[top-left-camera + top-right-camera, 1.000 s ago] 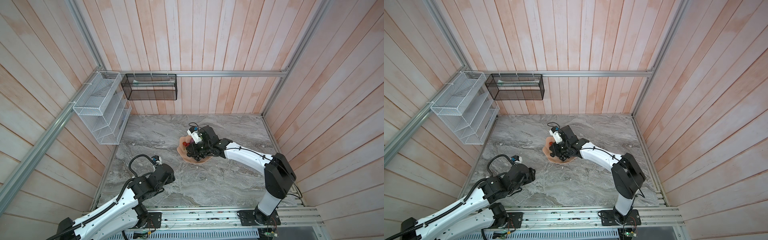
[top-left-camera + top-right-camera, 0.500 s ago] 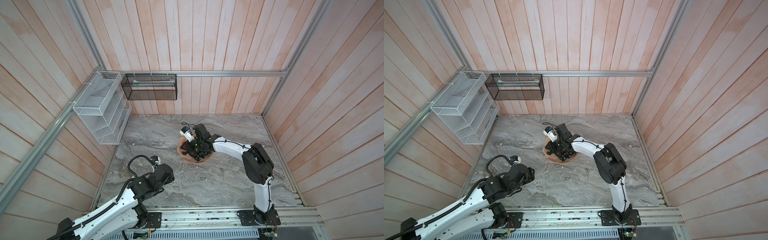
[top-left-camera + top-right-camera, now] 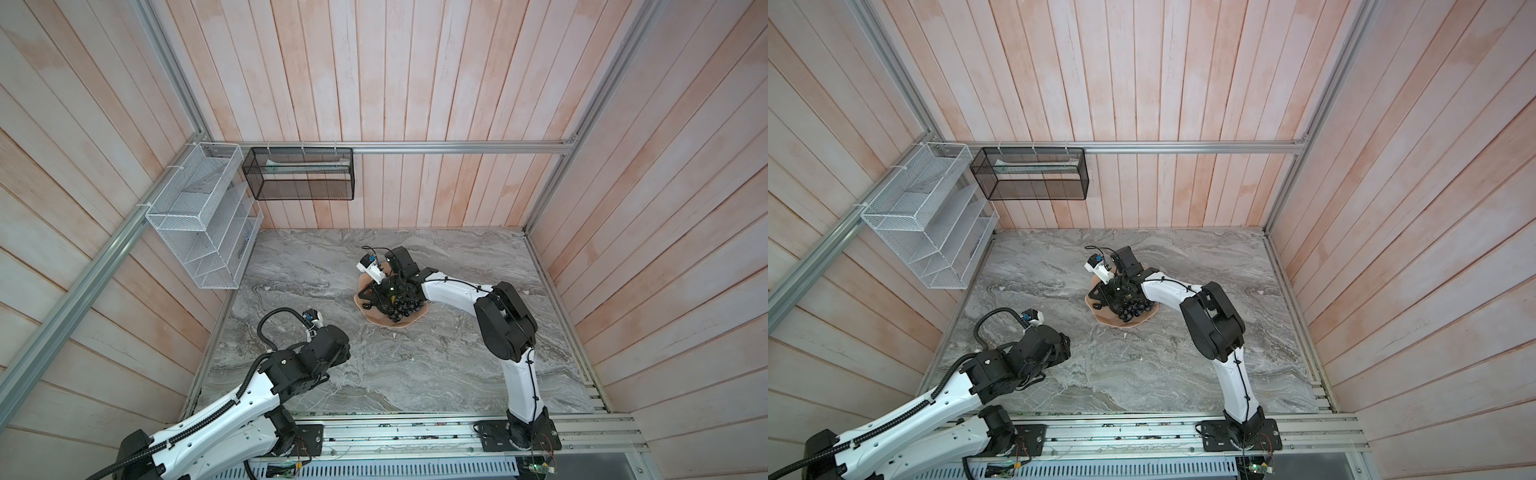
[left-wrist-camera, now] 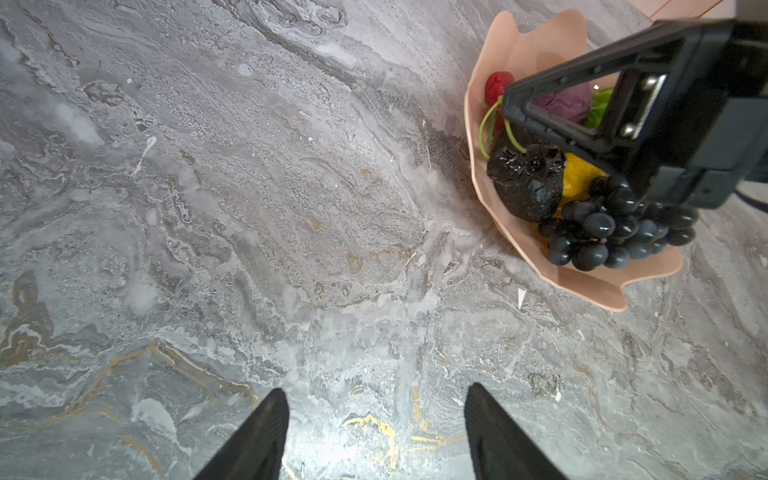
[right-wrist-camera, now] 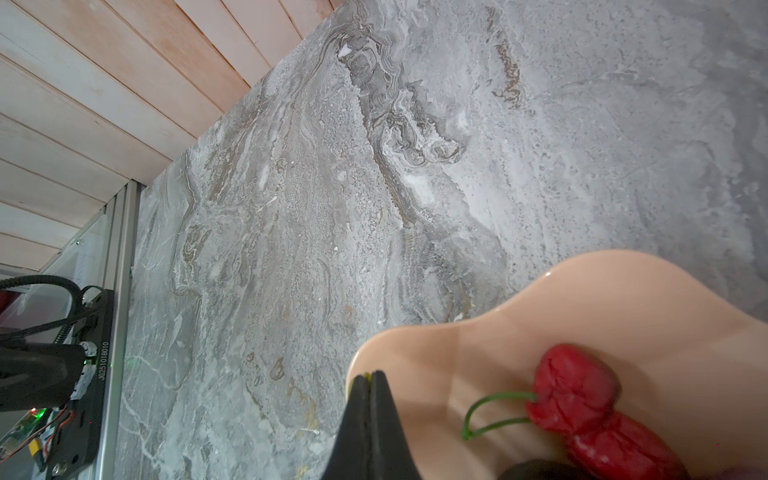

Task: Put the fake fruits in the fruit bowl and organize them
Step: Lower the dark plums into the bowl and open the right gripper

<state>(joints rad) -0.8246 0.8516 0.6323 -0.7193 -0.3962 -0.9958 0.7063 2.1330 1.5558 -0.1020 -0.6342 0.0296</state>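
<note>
The peach-pink fruit bowl (image 3: 402,324) (image 3: 1134,323) (image 4: 582,283) (image 5: 540,299) sits mid-table and holds the fake fruits. They are a dark grape bunch (image 4: 611,232), a yellow one (image 4: 577,183), a purple one (image 4: 569,104), a bright green one (image 4: 600,109), a red pair (image 5: 582,390) and a dark avocado (image 4: 528,201). The black berry pair (image 4: 528,160) lies on top of the avocado. My right gripper (image 5: 371,376) (image 4: 505,109) hangs over the bowl's edge beside the red pair, shut on a thin green stem that runs to the black berry pair. My left gripper (image 4: 375,390) is open over bare table, well short of the bowl.
A white wire rack (image 3: 199,216) hangs on the left wall. A black mesh basket (image 3: 299,174) hangs on the back wall. The right arm's elbow (image 3: 505,328) stands high over the table to the right of the bowl. Marble table (image 3: 395,374) lies between both arms.
The right arm has folded, its elbow swinging up and inward, and its gripper has shifted left across the bowl. The left arm has not moved.
</note>
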